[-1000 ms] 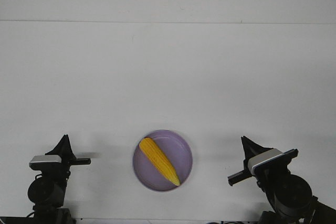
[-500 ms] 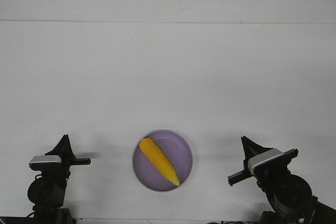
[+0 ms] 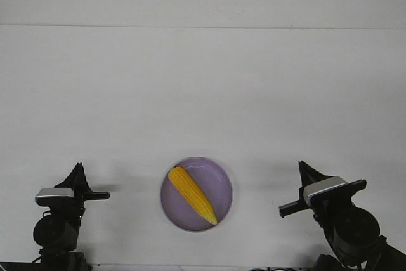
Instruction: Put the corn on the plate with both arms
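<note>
In the front view, the plate point(image 3: 196, 194) lay on the white table point(image 3: 203, 106), near the front edge and between the two arms. The corn point(image 3: 192, 195) rested inside the plate, lying diagonally, with its thick end toward the far left rim and its pointed tip toward the near right rim. The whole cob was within the rim of the plate. The left gripper point(image 3: 77, 174) stood at the left side of the plate, well apart from it, and it touched neither the plate nor the corn. Its fingers appeared together as one dark point, so I cannot tell with certainty if the claw was open or closed. The right gripper point(image 3: 305, 173) stood at the right side of the plate, also well apart and holding nothing. Its fingers also made one dark wedge, and the state of this claw could not be told from this view either.
</note>
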